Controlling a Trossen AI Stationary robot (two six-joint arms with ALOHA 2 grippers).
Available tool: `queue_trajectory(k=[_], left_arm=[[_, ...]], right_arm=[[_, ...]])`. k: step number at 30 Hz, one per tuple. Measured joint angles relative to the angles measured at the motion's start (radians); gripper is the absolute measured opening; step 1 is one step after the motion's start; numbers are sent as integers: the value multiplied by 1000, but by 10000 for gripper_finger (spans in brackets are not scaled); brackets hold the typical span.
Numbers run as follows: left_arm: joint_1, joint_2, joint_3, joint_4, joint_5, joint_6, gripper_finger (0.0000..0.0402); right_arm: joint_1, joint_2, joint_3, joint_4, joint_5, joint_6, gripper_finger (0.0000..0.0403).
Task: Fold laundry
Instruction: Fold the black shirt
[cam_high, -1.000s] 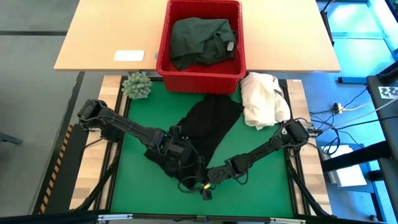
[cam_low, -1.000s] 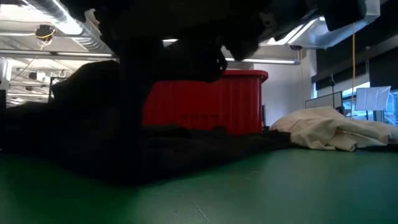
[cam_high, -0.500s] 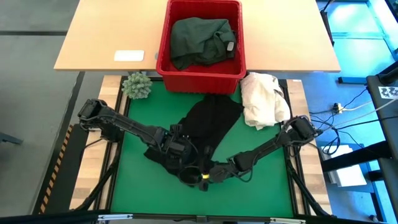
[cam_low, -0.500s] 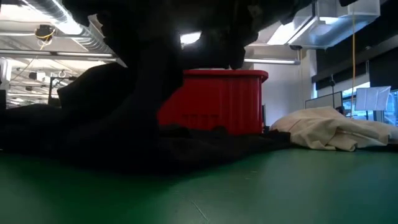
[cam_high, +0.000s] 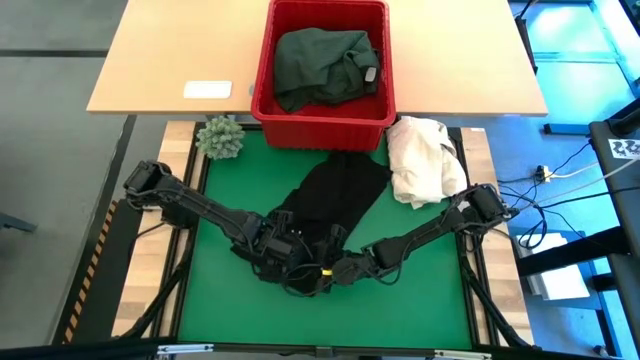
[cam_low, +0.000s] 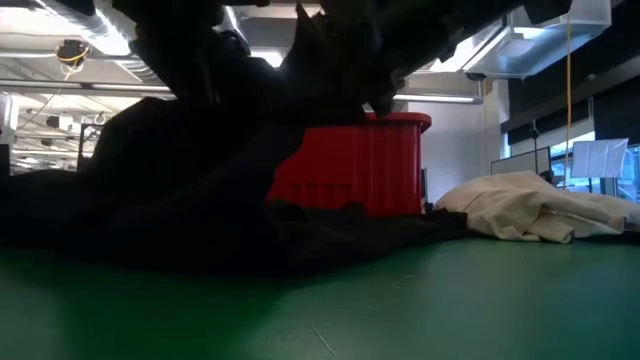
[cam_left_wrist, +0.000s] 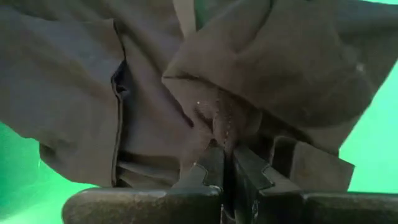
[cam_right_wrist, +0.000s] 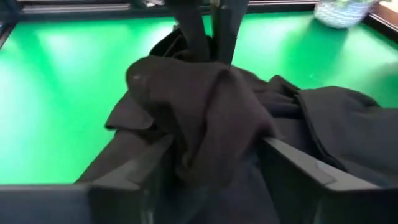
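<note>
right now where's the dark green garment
In the high view, the crumpled dark green cloth garment lies inside the red plastic basket at the table's far edge.

Two dark garments (cam_high: 340, 195); one red basket (cam_high: 262, 95); one cream cloth heap (cam_high: 425, 160); one green ornament (cam_high: 220, 137); one white card (cam_high: 207, 89)

Right gripper (cam_high: 322, 268) moves in from the front edge of the green mat (cam_high: 420, 300), away from that edge and toward the red basket (cam_high: 322, 125), ending right beside the left gripper (cam_high: 290, 250) over the near end of the black garment (cam_high: 335, 200). Its jaws, wide a second ago, narrow around a raised fold of the cloth; wrist view shows the bunch sitting between both fingers (cam_right_wrist: 134, 171). Left gripper shifts slightly back toward the basket too, fingers (cam_left_wrist: 208, 177) clamped on a pinch of fabric. In the low view the lifted dark cloth now spreads wider, hiding more of the basket's left side.
</note>
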Motion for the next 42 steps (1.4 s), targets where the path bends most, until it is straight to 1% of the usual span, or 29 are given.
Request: queue_trajectory(k=[3, 5, 7, 8, 9, 11, 13, 16, 19, 24, 27, 30, 32, 34, 36, 38, 42], left_arm=[[-16, 0, 0, -10, 38, -2, 0], [-27, 0, 0, -22, 61, -17, 0], [-40, 0, 1, -32, 61, -29, 0], [-46, 0, 1, -33, 61, -33, 0], [-52, 0, 1, -33, 60, -39, 0], [-64, 0, 1, -32, 45, -66, 1], [-73, 0, 1, -32, 45, -101, 11], [-94, -1, 1, -47, 41, -126, 43], [-118, -7, 1, -99, 41, -144, 79], [-155, -27, 1, -233, 38, -244, 127], [-195, -48, 1, -323, -5, -320, 145], [-244, -62, 0, -402, -53, -390, 154], [-276, -68, -15, -416, -77, -419, 156], [-308, -73, -38, -410, -105, -438, 156], [-340, -87, -83, -368, -156, -475, 157], [-369, -109, -146, -275, -196, -500, 157], [-415, -154, -280, -83, -233, -536, 157]], right_arm=[[1, 0, 0, 1, -45, -47, 153], [2, -5, 0, 2, -83, -67, 101], [1, -7, 0, 16, -132, -77, 44], [1, -7, 0, 22, -149, -78, 23], [1, -7, 0, 28, -162, -80, 14], [2, -7, 0, 37, -164, -77, 17], [2, -7, 0, 34, -157, -68, 18], [1, -7, 0, 30, -140, -65, 7], [1, -7, 0, 29, -114, -62, 12], [-5, -7, 0, 20, -106, -62, 7], [-10, -7, 0, 8, -106, -52, 8], [-14, -7, 0, -12, -114, -44, 13], [-14, -7, 0, -16, -116, -43, 12], [-14, -7, 0, -20, -117, -43, 8], [-14, -7, 0, -24, -117, -44, 6], [-14, -7, 0, -23, -118, -44, 7], [-12, -7, 0, -28, -125, -43, 15]])
